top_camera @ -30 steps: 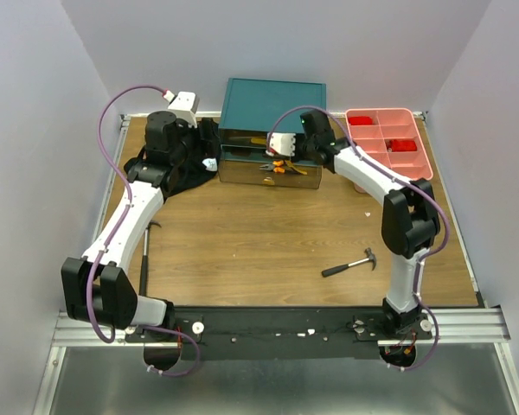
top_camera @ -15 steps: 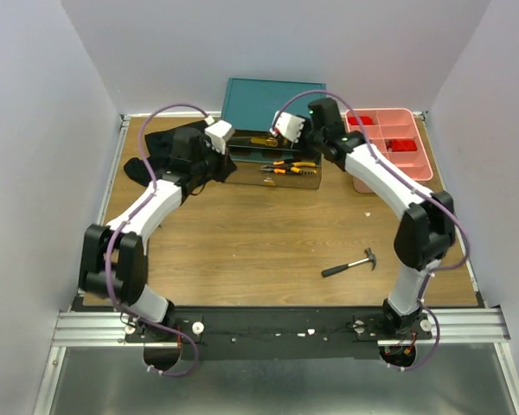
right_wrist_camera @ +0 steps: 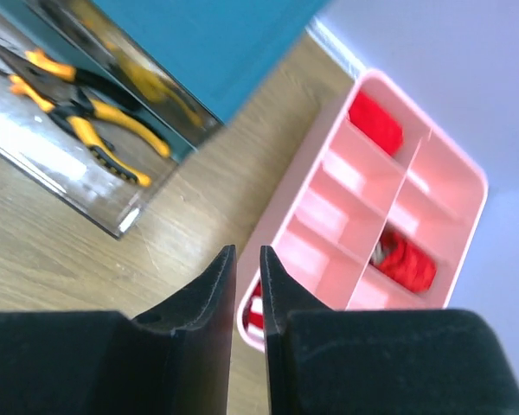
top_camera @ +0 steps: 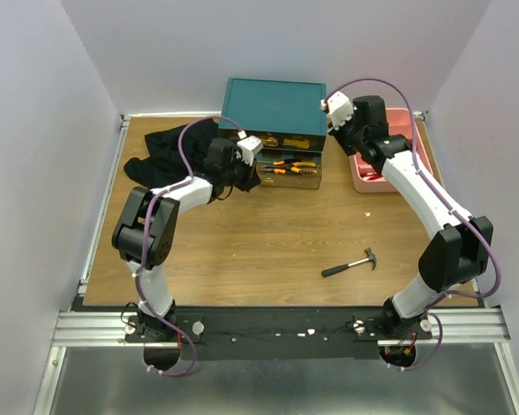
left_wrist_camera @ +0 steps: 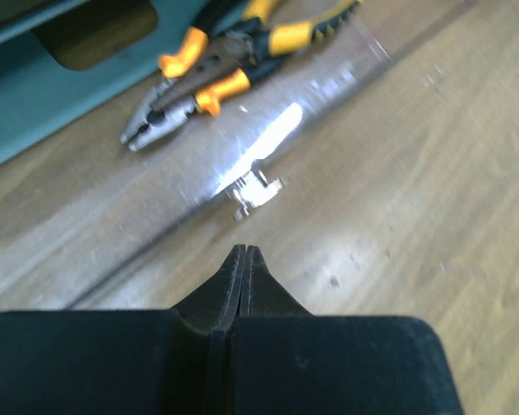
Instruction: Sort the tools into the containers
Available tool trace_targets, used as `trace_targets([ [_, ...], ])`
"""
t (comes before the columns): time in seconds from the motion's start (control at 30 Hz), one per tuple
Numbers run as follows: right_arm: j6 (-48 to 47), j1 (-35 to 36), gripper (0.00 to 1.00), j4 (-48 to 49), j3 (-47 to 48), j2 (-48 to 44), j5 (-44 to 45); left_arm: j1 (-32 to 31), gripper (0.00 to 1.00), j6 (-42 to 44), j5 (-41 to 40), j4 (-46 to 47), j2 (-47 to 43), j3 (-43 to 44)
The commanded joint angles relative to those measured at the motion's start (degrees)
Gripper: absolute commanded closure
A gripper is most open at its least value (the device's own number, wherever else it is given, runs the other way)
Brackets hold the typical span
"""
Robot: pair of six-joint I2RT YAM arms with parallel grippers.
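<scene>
The teal cabinet [top_camera: 272,104] stands at the back with its lower drawer [top_camera: 290,171] pulled out. Orange-handled pliers [top_camera: 291,166] [left_wrist_camera: 216,78] [right_wrist_camera: 86,121] lie in that drawer. My left gripper [top_camera: 253,177] [left_wrist_camera: 245,249] is shut and empty, low over the table just in front of the drawer's shiny front and small knob [left_wrist_camera: 258,192]. My right gripper [top_camera: 353,143] [right_wrist_camera: 246,251] hovers between the cabinet and the pink tray [top_camera: 398,177] [right_wrist_camera: 363,225], its fingers a narrow gap apart with nothing between them. A black-handled hammer [top_camera: 350,264] lies on the table at front right.
A black cloth [top_camera: 169,147] is heaped at the back left, behind my left arm. Red items [right_wrist_camera: 374,121] sit in some of the pink tray's compartments. The right arm covers much of the tray from above. Walls close in the table's sides.
My left arm swung from the black cloth over to the drawer front and its gripper closed. My right arm moved from the drawer rightward toward the pink tray.
</scene>
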Motion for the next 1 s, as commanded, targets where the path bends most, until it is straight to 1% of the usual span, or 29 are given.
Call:
trace_targets([
  [0.0, 5.6, -3.2, 0.76, -2.2, -1.6, -0.9, 0.6, -0.8, 1.00, -6.9, -8.0, 9.5, 4.6, 3.2],
  [0.13, 6.2, -4.5, 0.77, -2.5, -2.1, -0.9, -0.1, -1.9, 1.00, -8.3, -12.3, 14.6, 8.4, 4.7],
  [0.23, 6.2, -5.1, 0.78, -2.9, -1.6, -0.4, 0.0, -2.4, 1.00, -8.9, -13.7, 17.3, 11.1, 7.0],
  [0.3, 6.3, -5.4, 0.78, -3.0, -1.6, -0.1, -0.1, -2.6, 1.00, -9.5, -13.7, 16.6, 12.8, 10.6],
  [0.37, 6.2, -5.4, 0.78, -3.3, -1.7, 0.0, 0.0, -2.8, 1.00, -9.8, -13.6, 18.0, 14.9, 13.1],
  [0.5, 6.0, -5.5, 0.78, -3.1, -2.5, -0.2, 0.2, -3.2, 1.00, -14.1, -13.0, 16.0, 19.1, 19.3],
  [0.6, 6.2, -5.5, 0.77, -3.2, -2.9, -0.3, 0.1, -3.7, 0.95, -17.5, -13.9, 16.1, 20.8, 20.8],
  [0.67, 6.1, -5.5, 0.77, -3.1, -3.1, -0.6, 0.2, -3.8, 0.87, -19.6, -14.3, 18.9, 21.0, 20.3],
  [0.7, 6.1, -5.6, 0.76, -3.1, -3.1, -0.7, 0.3, -3.8, 0.85, -21.8, -14.5, 19.8, 20.8, 19.4],
  [0.73, 5.6, -5.6, 0.76, -3.1, -3.2, -0.8, 0.4, -3.8, 0.80, -22.7, -13.6, 20.5, 20.3, 19.1],
  [0.8, 4.6, -5.6, 0.72, -3.6, -3.4, -0.9, -0.4, -3.7, 0.73, -23.3, -11.8, 19.6, 18.5, 18.1],
  [0.83, 2.4, -5.7, 0.69, -4.8, -3.4, -1.2, -1.4, -3.3, 0.66, -24.1, -9.7, 18.3, 15.2, 17.1],
  [0.87, 1.1, -5.9, 0.57, -5.5, -3.7, -1.7, -3.2, -2.9, 0.62, -24.7, -8.3, 17.6, 13.2, 15.9],
  [0.9, -0.2, -6.4, 0.51, -6.2, -4.4, -2.1, -5.8, -2.4, 0.60, -25.1, -6.5, 17.0, 10.8, 12.9],
  [0.93, -3.6, -6.9, 0.45, -9.7, -4.6, -2.5, -8.5, -2.0, 0.54, -24.0, -4.9, 14.8, 6.0, 11.3],
  [0.97, -6.5, -7.5, 0.39, -13.2, -4.5, -2.6, -16.3, -1.3, 0.51, -22.3, -0.6, 12.8, 3.6, 10.0],
])
